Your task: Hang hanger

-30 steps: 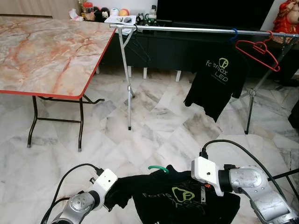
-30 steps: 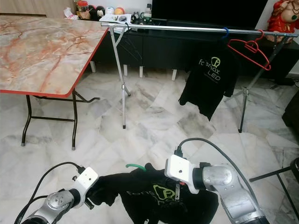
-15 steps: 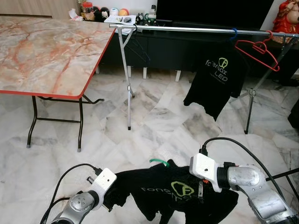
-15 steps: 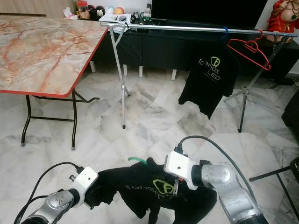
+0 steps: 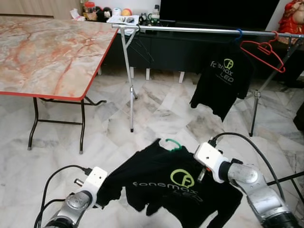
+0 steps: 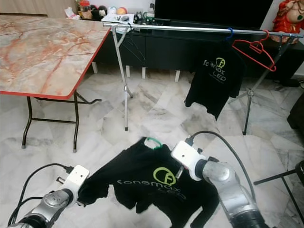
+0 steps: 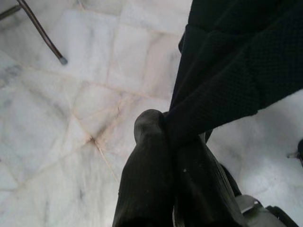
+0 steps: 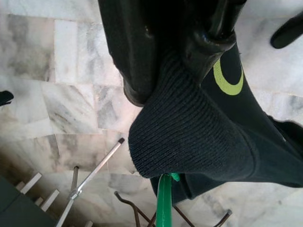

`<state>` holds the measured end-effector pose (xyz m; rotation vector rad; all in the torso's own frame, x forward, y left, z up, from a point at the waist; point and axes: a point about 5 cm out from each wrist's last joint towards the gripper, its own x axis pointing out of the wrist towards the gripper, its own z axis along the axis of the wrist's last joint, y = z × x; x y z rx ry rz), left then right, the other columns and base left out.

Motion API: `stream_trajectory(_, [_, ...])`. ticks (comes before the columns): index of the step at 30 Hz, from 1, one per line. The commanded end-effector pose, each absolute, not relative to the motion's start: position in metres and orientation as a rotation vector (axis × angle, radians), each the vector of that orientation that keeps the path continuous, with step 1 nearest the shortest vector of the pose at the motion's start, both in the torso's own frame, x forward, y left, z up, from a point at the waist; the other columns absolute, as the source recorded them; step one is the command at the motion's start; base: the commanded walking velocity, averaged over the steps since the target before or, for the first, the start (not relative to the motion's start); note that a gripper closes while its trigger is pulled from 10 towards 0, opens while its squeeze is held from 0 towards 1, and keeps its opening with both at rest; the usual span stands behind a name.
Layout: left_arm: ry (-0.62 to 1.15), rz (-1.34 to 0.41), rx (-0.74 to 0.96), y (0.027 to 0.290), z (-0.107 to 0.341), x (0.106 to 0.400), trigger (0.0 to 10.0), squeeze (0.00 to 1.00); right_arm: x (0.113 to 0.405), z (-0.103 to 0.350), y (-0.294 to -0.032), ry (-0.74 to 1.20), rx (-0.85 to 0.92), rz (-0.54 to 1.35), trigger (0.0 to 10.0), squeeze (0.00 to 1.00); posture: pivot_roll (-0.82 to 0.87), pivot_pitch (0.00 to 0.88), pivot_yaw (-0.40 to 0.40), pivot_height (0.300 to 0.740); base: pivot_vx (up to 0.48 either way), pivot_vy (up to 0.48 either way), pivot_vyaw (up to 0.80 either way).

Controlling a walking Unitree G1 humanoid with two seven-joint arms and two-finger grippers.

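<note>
two grippers hold one black t-shirt with a lime green "fonemax led" print (image 5: 173,183) spread between them, low over the pale marble floor (image 5: 156,118) in front of the robot. the left gripper (image 7: 166,127) has its long black fingers closed tight on a fold of the sleeve edge, as its wrist view shows plainly. the right gripper (image 8: 175,61) is clamped on the ribbed collar, pinching the cloth right beside the green plastic hanger hook (image 5: 173,144) that pokes out of the neck of the shirt. so the hanger is already inside the garment, and only its hook shows.

ahead, well apart from the shirt, stands the long silver metal clothes rail on crossed legs (image 5: 190,30). on it hang a second black printed t-shirt on a blue hanger (image 5: 223,80) and, near it, an empty red plastic hanger (image 5: 263,50). a red-edged marble-pattern folding tabletop (image 5: 52,52) stands off to the robot's left.

by my reading, the step in hand is the carry: the shirt is gathered and lifted, but the hook is not yet near the rail. the next move calls for walking forward to the bare stretch of rail left of the hung shirt, raising the collar side high enough for the green hook to clear the bar, and turning the hook's open side toward it. the left gripper would need to let the sleeve go so the shirt drops straight.
</note>
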<state>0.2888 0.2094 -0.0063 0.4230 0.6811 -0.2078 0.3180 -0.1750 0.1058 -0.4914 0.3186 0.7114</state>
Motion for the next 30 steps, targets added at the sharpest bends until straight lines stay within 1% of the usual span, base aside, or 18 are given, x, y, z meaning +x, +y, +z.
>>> stream_trajectory(1, [0.854, -0.152, 0.435, 0.231, -0.026, 0.263, 0.0, 0.00, 0.330, 0.131, -0.204, 0.246, -0.440, 0.532, 10.0, 0.00, -0.05, 0.097, -0.026, 0.740, 0.000, 0.000, 0.00])
stream_trajectory(2, [0.854, -0.152, 0.435, 0.231, -0.026, 0.263, 0.0, 0.00, 0.330, 0.131, -0.204, 0.246, -0.440, 0.532, 10.0, 0.00, -0.05, 0.097, -0.026, 0.740, 0.000, 0.000, 0.00])
stream_trajectory(3, [0.937, -0.302, 0.497, 0.225, -0.033, 0.255, 0.0, 0.00, 0.332, 0.132, -0.205, 0.242, -0.437, 0.510, 10.0, 0.00, -0.05, 0.106, -0.029, 0.740, 0.000, 0.000, 0.00])
stream_trajectory(4, [0.955, -0.371, 0.522, 0.222, -0.034, 0.253, 0.0, 0.00, 0.334, 0.132, -0.204, 0.240, -0.443, 0.500, 10.0, 0.00, -0.05, 0.107, -0.029, 0.740, 0.000, 0.000, 0.00])
stream_trajectory(5, [0.955, -0.371, 0.522, 0.222, -0.034, 0.253, 0.0, 0.00, 0.334, 0.132, -0.204, 0.240, -0.443, 0.500, 10.0, 0.00, -0.05, 0.107, -0.029, 0.740, 0.000, 0.000, 0.00])
stream_trajectory(7, [0.969, -0.486, 0.540, 0.215, -0.033, 0.254, 0.0, 0.00, 0.337, 0.132, -0.201, 0.233, -0.441, 0.493, 10.0, 0.00, -0.04, 0.112, -0.033, 0.740, 0.000, 0.000, 0.00])
stream_trajectory(9, [0.975, -0.522, 0.540, 0.214, -0.033, 0.254, 0.0, 0.00, 0.337, 0.132, -0.200, 0.230, -0.440, 0.497, 10.0, 0.00, -0.04, 0.112, -0.033, 0.740, 0.000, 0.000, 0.00])
stream_trajectory(10, [0.984, -0.599, 0.543, 0.211, -0.032, 0.254, 0.0, 0.00, 0.337, 0.133, -0.197, 0.229, -0.436, 0.505, 10.0, 0.00, -0.05, 0.113, -0.034, 0.740, 0.000, 0.000, 0.00])
stream_trajectory(12, [0.992, -0.661, 0.521, 0.208, -0.031, 0.253, 0.0, 0.00, 0.338, 0.133, -0.194, 0.225, -0.431, 0.516, 10.0, 0.00, -0.04, 0.114, -0.035, 0.740, 0.000, 0.000, 0.00])
stream_trajectory(15, [0.944, -0.863, 0.425, 0.201, -0.019, 0.256, 1.3, 0.00, 0.339, 0.135, -0.190, 0.216, -0.419, 0.536, 10.0, 0.00, -0.04, 0.117, -0.037, 0.740, 0.000, 0.000, 0.00])
stream_trajectory(18, [0.921, -0.932, 0.388, 0.201, -0.010, 0.261, 4.4, 0.00, 0.339, 0.135, -0.186, 0.214, -0.419, 0.559, 10.0, 0.00, -0.04, 0.123, -0.041, 0.740, 0.000, 0.000, 0.00])
stream_trajectory(21, [0.912, -0.975, 0.366, 0.199, -0.005, 0.262, 4.5, 0.00, 0.338, 0.132, -0.183, 0.224, -0.422, 0.590, 10.0, 0.00, -0.03, 0.123, -0.041, 0.740, 0.000, 0.000, 0.00])
stream_trajectory(22, [0.855, -0.931, 0.455, 0.199, -0.001, 0.270, 10.0, 0.00, 0.332, 0.125, -0.175, 0.263, -0.456, 0.687, 10.0, 0.00, -0.03, 0.124, -0.040, 0.740, 0.000, 0.000, 0.00])
stream_trajectory(24, [0.813, -0.890, 0.515, 0.199, 0.002, 0.275, 10.0, 0.00, 0.328, 0.121, -0.171, 0.288, -0.481, 0.743, 10.0, 0.00, -0.03, 0.128, -0.041, 0.740, 0.000, 0.000, 0.00])
stream_trajectory(27, [0.758, -0.727, 0.544, 0.202, 0.006, 0.286, 10.0, 0.00, 0.320, 0.110, -0.171, 0.343, -0.556, 0.827, 10.0, 0.00, -0.03, 0.129, -0.042, 0.740, 0.000, 0.000, 0.00])
stream_trajectory(28, [0.755, -0.700, 0.546, 0.203, 0.006, 0.288, 10.0, 0.04, 0.318, 0.107, -0.172, 0.362, -0.576, 0.843, 10.0, 0.00, -0.04, 0.128, -0.043, 0.740, 0.000, 0.000, 0.00])
stream_trajectory(29, [0.755, -0.704, 0.544, 0.203, 0.006, 0.288, 10.0, 1.00, 0.316, 0.104, -0.173, 0.382, -0.594, 0.858, 10.0, 0.00, -0.04, 0.128, -0.044, 0.740, 0.000, 0.000, 0.00])
stream_trajectory(30, [0.771, -0.752, 0.512, 0.200, 0.005, 0.284, 10.0, 1.00, 0.314, 0.099, -0.176, 0.408, -0.642, 0.882, 10.0, 0.00, -0.04, 0.128, -0.044, 0.740, 0.000, 0.000, 0.00])
